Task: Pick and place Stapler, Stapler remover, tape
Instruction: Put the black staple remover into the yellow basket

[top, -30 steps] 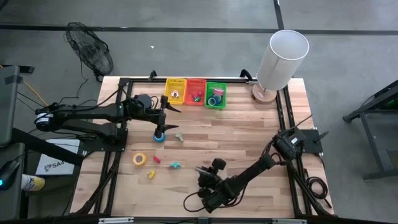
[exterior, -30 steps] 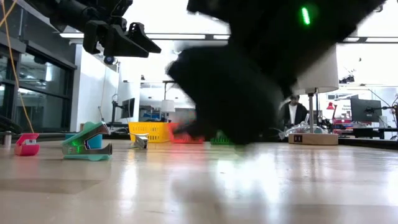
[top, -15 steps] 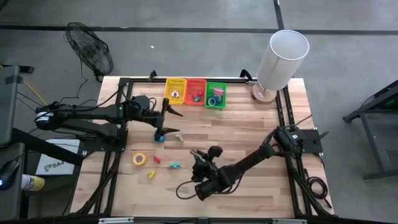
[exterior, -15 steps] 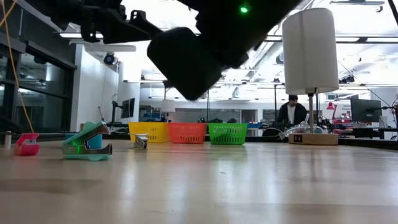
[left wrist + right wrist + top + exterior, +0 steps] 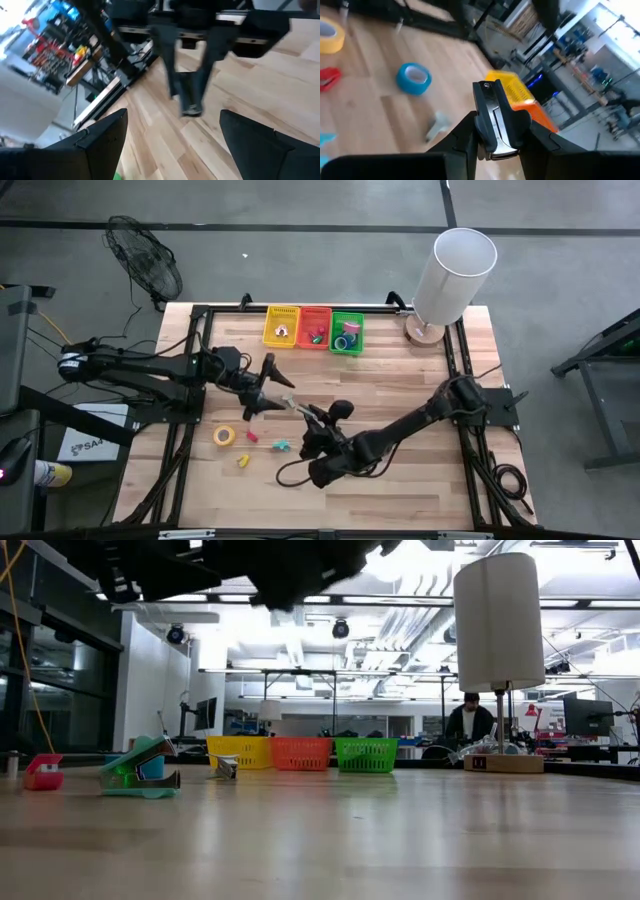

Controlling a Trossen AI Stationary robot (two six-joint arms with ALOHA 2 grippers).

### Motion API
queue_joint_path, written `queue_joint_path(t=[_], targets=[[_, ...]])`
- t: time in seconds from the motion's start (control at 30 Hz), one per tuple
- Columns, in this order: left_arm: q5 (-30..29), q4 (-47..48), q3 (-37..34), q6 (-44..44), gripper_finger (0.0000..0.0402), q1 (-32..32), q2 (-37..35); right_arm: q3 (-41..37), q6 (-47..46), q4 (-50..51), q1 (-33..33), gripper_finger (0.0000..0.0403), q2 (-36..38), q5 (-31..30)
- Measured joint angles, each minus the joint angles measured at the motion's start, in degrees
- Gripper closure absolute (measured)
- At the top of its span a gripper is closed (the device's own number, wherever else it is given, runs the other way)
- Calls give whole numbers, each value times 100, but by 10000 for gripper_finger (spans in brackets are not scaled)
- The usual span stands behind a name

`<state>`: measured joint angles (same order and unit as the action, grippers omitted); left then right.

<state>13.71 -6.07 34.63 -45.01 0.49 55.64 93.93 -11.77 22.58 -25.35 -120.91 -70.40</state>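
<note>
My right gripper (image 5: 318, 425) hangs above the middle of the table, shut on a black stapler (image 5: 495, 117) with a silver top. My left gripper (image 5: 256, 395) is open just left of it, its fingers spread wide over bare wood (image 5: 173, 120). A blue tape roll (image 5: 413, 78) lies flat on the table, and so does a yellow one (image 5: 224, 436). A grey staple remover (image 5: 290, 401) and a teal one (image 5: 140, 772) rest on the wood. More tape rolls sit in the green basket (image 5: 346, 332). My right gripper pinches the stapler's black body (image 5: 490, 131) between its two fingers. The stapler sticks out ahead of the fingers with its silver top toward the wrist camera. It is lifted clear of the table.
Yellow (image 5: 281, 326), orange (image 5: 314, 327) and green baskets stand in a row at the far edge. A white lamp (image 5: 450, 268) stands at the far right corner. Small red (image 5: 251, 436) and yellow (image 5: 242, 460) pieces lie near the yellow tape. A person sits beyond the table (image 5: 470, 722).
My right gripper has risen from low over the near part of the table and moved toward the far edge and the left arm, carrying the stapler. My left gripper has shifted a little toward the near edge, beside the blue tape.
</note>
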Motion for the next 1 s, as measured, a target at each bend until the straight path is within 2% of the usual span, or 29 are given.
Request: queue_joint_path(t=[0.2,0.37,0.63,1.0], targets=[[21,-35,-2,-290,89,-286,50,7,1608,-1330,115,308,62,104],[-92,-109,-2,-319,89,-317,48,9,2193,-1840,205,308,60,194],[-335,-148,-2,-268,89,-317,48,9,2430,-2056,221,308,60,297],[-382,-173,-2,-239,91,-317,48,9,2578,-2162,224,308,57,283]])
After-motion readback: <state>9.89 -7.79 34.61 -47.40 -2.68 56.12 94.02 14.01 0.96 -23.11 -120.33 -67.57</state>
